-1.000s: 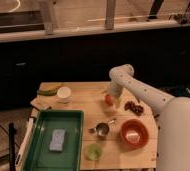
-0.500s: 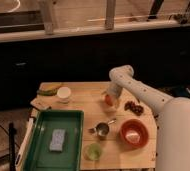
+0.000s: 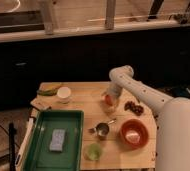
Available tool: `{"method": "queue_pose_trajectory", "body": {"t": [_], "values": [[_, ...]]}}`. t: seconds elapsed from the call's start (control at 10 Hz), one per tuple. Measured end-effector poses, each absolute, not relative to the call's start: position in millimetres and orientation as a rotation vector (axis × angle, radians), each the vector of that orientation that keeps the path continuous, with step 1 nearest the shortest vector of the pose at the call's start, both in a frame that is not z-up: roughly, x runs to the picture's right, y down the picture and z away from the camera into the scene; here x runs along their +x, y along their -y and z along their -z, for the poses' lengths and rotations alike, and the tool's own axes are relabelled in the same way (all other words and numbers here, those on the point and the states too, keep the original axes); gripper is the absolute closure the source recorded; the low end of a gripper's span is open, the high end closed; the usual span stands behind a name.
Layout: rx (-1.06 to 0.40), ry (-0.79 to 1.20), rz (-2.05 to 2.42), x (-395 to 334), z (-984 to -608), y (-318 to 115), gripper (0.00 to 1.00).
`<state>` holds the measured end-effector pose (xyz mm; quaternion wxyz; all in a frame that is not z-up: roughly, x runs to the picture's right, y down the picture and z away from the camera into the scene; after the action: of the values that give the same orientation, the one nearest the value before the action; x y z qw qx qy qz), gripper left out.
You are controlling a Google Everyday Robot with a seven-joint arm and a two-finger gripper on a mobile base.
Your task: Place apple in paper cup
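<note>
The apple [image 3: 108, 100], small and orange-red, sits on the wooden table [image 3: 83, 107] right of its middle. My gripper [image 3: 109, 98] is right at the apple, reaching down onto it from above, and the white arm [image 3: 138, 90] comes in from the right. The paper cup [image 3: 64, 94], short and white, stands upright at the table's back left, well to the left of the apple and gripper.
A dark grape cluster [image 3: 134, 107] lies just right of the apple. A red bowl [image 3: 133, 133], a metal measuring cup [image 3: 102, 130] and a translucent green cup [image 3: 93, 151] stand in front. A green tray [image 3: 43, 150] holds a blue sponge [image 3: 57, 139]. A green item [image 3: 49, 90] lies left of the paper cup.
</note>
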<state>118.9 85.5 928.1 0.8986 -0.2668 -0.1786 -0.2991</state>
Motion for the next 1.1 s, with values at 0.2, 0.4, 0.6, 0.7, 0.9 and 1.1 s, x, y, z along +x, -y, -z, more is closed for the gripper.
{"method": "queue_pose_trajectory", "body": {"t": [0.2,0.4,0.6,0.7,0.9,1.1], "values": [[-0.553,0.366,0.614,118.0,-925.9,-85.7,0.49],[-0.553,0.360,0.613,117.2,-919.3,-83.8,0.63],[-0.547,0.356,0.637,109.9,-906.5,-72.3,0.74],[-0.546,0.357,0.647,105.9,-902.6,-69.4,0.74],[-0.550,0.350,0.649,105.9,-899.9,-70.4,0.74],[-0.547,0.346,0.667,94.7,-896.2,-67.2,0.74]]}}
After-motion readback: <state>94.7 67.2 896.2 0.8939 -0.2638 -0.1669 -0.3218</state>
